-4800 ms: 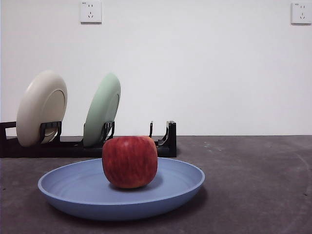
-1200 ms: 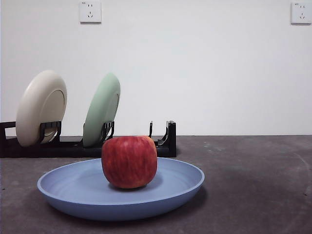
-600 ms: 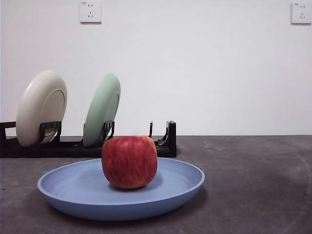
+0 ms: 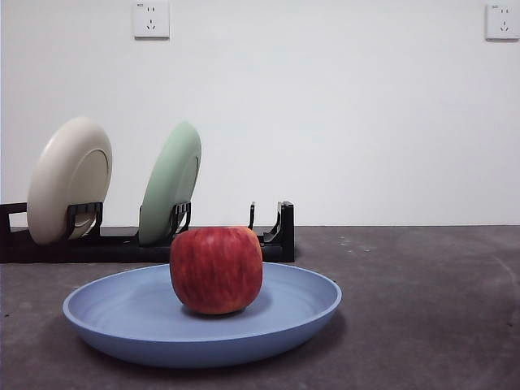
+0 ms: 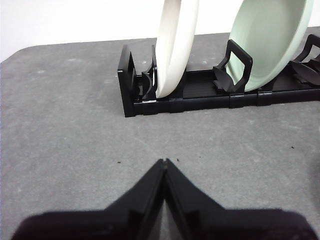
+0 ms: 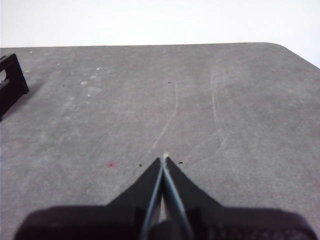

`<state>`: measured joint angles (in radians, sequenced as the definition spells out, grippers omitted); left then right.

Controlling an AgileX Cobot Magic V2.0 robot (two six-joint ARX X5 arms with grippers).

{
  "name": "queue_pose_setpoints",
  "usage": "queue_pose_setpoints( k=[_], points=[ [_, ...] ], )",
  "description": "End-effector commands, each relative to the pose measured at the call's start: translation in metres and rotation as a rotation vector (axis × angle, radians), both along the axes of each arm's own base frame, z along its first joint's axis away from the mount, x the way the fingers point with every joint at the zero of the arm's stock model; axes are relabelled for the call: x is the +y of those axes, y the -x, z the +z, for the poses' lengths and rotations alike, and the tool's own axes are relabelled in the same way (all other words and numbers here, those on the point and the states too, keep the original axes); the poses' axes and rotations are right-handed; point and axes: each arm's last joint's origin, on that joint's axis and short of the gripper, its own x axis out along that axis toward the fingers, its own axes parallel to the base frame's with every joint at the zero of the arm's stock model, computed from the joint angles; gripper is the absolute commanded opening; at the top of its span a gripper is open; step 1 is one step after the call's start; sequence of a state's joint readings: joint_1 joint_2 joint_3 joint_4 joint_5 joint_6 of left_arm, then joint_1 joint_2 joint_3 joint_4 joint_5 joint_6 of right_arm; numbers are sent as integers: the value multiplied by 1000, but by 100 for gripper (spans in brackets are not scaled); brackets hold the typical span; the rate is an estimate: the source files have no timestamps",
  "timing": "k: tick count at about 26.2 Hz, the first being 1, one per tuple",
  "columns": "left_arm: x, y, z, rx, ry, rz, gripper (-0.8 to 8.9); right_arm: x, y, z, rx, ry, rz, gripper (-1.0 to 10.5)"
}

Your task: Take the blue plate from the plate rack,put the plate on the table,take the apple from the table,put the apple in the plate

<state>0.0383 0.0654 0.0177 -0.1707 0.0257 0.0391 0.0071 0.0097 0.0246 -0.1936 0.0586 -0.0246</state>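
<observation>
Nearest in the front view, the plate (image 4: 106,313) lies flat on the table (image 4: 431,309) with the apple (image 4: 216,270) sitting upright at its middle, so by the look of it the task is done and nothing remains but to keep clear. Doing that well means leaving both arms parked with their jaws together and swinging nothing across the plate, since a nudge to its rim could roll the apple off.

The left gripper (image 5: 165,162) hangs over bare table with its jaws pressed shut on nothing. Ahead of its tips, well apart, stands the rack (image 5: 200,95), holding a cream plate (image 5: 175,45) and a green plate (image 5: 270,40) on edge in separate slots. Neither the plate nor the apple shows in that wrist view, so they lie out of reach of those jaws.

The right gripper (image 6: 164,159) is likewise closed and empty, over open table. Only a black corner of the rack (image 6: 11,80) shows far off to one side of its tips, and the apple and plate are out of its sight too.
</observation>
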Motion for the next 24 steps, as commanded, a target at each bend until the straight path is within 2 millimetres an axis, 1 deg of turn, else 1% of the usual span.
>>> queue_pose_setpoints(
  k=[1,3,24],
  points=[
    [0,0,-3,6,10,5,-4,1,0,-3,2,-61,12,1],
    [0,0,-3,6,10,4,-3,1,0,-3,-1,-111,15,1],
    [0,0,-3,7,10,5,-4,1,0,-2,-2,-110,7,1]
  ],
)
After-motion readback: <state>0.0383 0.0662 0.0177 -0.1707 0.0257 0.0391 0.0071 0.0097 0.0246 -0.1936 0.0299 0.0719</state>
